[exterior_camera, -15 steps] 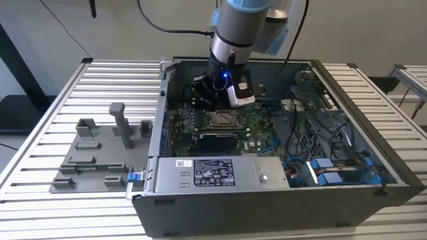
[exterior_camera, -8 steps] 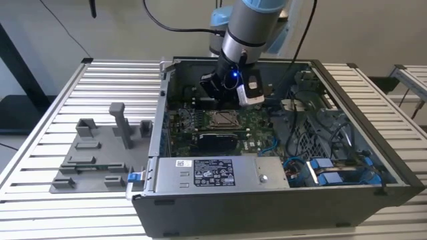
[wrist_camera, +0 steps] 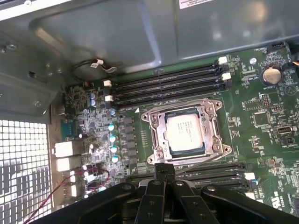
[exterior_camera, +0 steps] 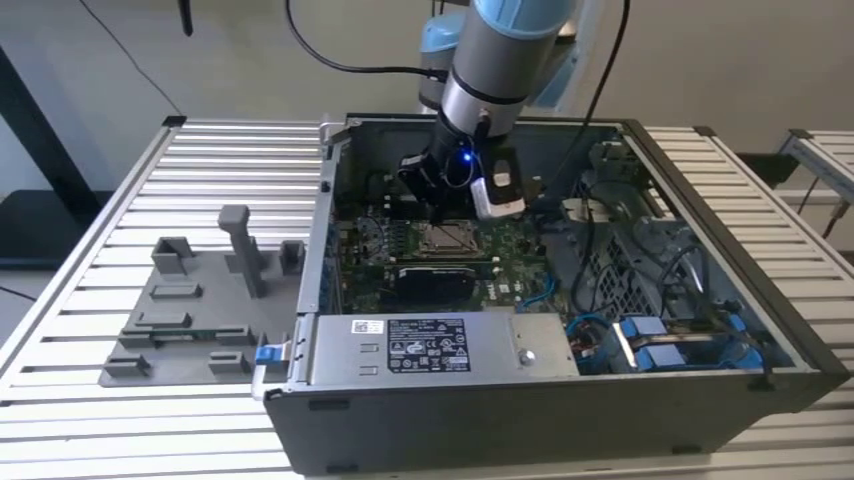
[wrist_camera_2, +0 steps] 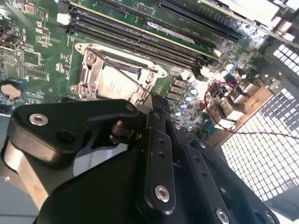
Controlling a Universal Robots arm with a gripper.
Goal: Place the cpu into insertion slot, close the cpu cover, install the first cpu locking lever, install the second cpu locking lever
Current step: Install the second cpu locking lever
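Clearly the early steps are behind us. The open computer case point(exterior_camera: 561, 300) lies on a slatted aluminium table point(exterior_camera: 120, 200), with the motherboard point(exterior_camera: 501, 250) on its floor, and the arm reaches down into the case near its rear wall. The insertion slot point(wrist_camera: 186, 133) sits near the middle of the motherboard, and the cpu point(wrist_camera: 184, 132) already rests inside it, pale face up. The silver cpu cover point(wrist_camera: 161, 135) appears folded down flat around the chip in both wrist views. One thin locking lever point(wrist_camera_2: 133, 79) slants across the socket, apparently raised and not latched; I judge the lever work unfinished, though I cannot tell for certain how either lever stands.

The gripper point(wrist_camera: 164, 170) hangs just beside the socket edge nearest the long memory slots point(wrist_camera: 168, 86), its black fingers point(wrist_camera: 164, 169) drawn together and holding nothing.

Around it, a grey power supply point(exterior_camera: 427, 345) fills the case's front corner at the exterior view's left, and blue-connectored cables point(exterior_camera: 654, 340) crowd the exterior view's right side. A red wire point(wrist_camera_2: 219, 93) loops over the rear ports near the perforated panel point(wrist_camera_2: 266, 140), apart from the socket. A grey fixture plate point(exterior_camera: 200, 300) lies on the table outside the case. Nothing stands between gripper and socket.
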